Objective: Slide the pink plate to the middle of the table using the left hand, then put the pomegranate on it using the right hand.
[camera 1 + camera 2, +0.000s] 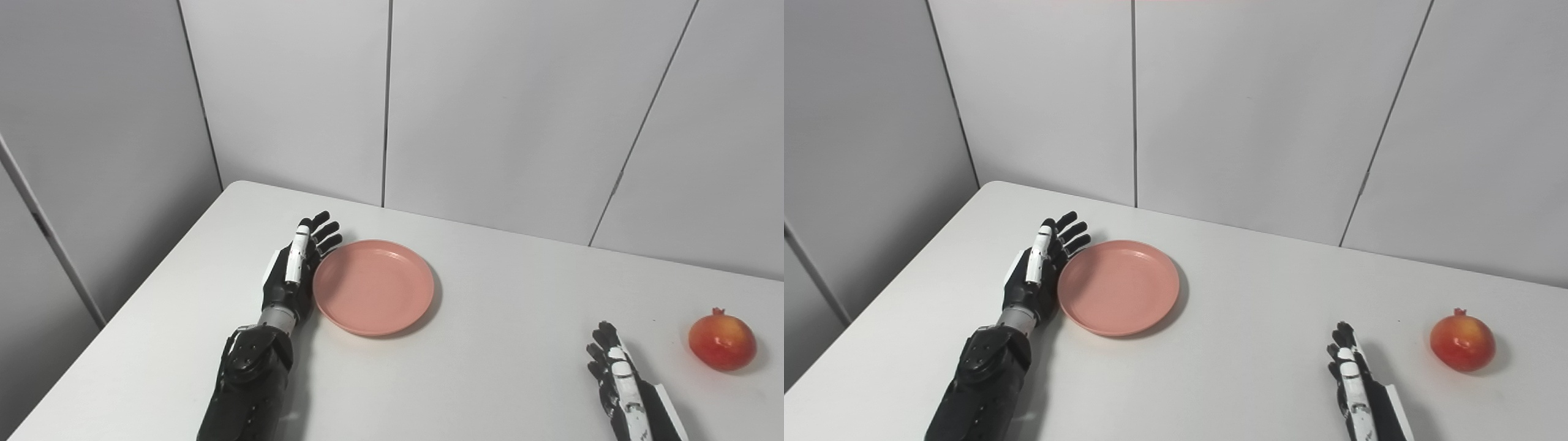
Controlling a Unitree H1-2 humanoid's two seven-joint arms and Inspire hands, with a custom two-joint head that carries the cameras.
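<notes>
- Plate (373,288) lay flat on the table (490,380), left of centre, with the left hand (294,272) pressed edge-on against its left rim, fingers (323,231) straight, apart and holding nothing.
- Contact looked to be only at the rim's side, so a push off the plate's centre line could have spun it instead of sliding it straight, leaving it short of the middle or skewed toward the far wall.
- Rim was low and sloped; had the hand ridden too high, the fingers could have slipped over the edge and onto the plate, or tipped its near side up.
- Too hard a shove on the smooth table could have sent the plate past the middle.
- Pomegranate (1462,343) sat well apart at the right, near the table's right edge, untouched.
- Right hand (1350,380) waited low near the front edge, just left of the fruit, fingers extended and empty; part of it was cut off by the frame, so its full pose was unclear.
- Fruit was round, so a glancing touch from that hand could have rolled it toward the right edge and off.
</notes>
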